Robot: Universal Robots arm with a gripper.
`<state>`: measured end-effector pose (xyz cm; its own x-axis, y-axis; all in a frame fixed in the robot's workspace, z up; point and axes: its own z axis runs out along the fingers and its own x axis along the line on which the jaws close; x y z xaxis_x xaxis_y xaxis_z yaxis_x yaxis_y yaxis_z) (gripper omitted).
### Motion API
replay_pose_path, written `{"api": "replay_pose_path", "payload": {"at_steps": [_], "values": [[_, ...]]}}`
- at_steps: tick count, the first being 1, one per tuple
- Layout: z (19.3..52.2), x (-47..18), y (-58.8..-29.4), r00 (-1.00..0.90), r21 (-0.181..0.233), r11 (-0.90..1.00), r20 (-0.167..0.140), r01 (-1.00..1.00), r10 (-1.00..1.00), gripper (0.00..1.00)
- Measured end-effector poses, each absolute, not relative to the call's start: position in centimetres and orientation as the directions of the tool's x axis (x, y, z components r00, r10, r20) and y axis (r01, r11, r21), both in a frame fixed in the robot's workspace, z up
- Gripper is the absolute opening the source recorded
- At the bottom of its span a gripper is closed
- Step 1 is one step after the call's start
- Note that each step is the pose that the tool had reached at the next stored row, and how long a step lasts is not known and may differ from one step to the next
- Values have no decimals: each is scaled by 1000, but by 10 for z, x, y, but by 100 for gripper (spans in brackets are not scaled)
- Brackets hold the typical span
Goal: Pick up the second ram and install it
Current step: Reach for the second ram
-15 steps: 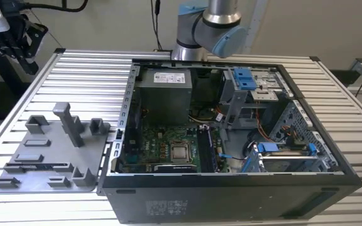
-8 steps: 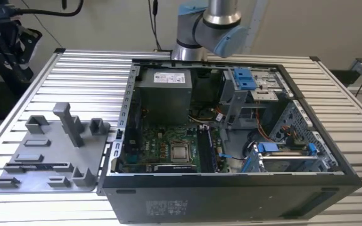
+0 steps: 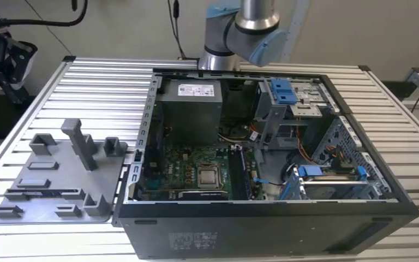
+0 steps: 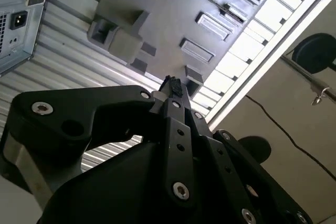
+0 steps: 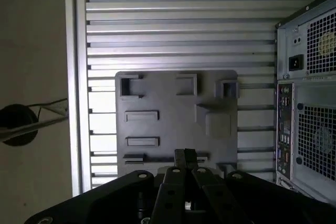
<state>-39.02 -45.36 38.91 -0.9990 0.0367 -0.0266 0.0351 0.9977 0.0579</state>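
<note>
In both wrist views my gripper hangs high over the grey holder plate, its black fingers pressed together with nothing visible between them. In the exterior view the plate lies on the slatted table to the left of the open computer case. A thin dark strip sits in the plate's long slot; I cannot tell whether it is the second ram. Inside the case, dark memory slots run beside the processor.
The arm's grey elbow rises behind the case. Upright blocks and a tall post stand on the plate. The case's rear panel with fan grilles is close by. The table edge and a dark cable on the floor lie beyond the plate.
</note>
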Motion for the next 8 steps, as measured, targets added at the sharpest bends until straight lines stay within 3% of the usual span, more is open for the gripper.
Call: {"api": "replay_pose_path", "payload": {"at_steps": [8], "values": [[389,-391,-482,-999,58,998,-27,35,37,11]]}}
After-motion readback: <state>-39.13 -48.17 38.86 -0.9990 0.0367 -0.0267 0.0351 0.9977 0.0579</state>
